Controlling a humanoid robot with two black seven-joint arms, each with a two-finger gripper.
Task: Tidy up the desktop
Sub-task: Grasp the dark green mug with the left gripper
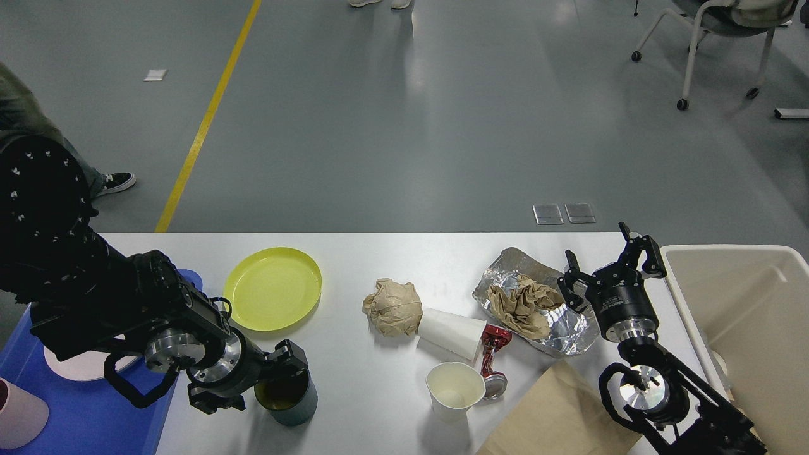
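The desktop [379,253] spans the lower half of the view, with a blue tray [82,411] at its left edge and a beige bin [746,303] at its right edge.

Left gripper [278,373]: positioned at the rim of the dark green mug [287,398], on the mug's left side. One finger [289,355] shows above the rim; the gripper is spread, not pinching the mug.

Right gripper [610,262]: fingers spread, empty, just beside the right edge of the crumpled foil [569,328].

Items on the desktop:
- Yellow plate [273,288], behind the mug.
- Brown paper ball [393,306], touching a tipped white cup [452,333].
- Upright white cup [455,390], beside a crushed red can [494,360].
- Flat brown bag [556,417], near the front edge.
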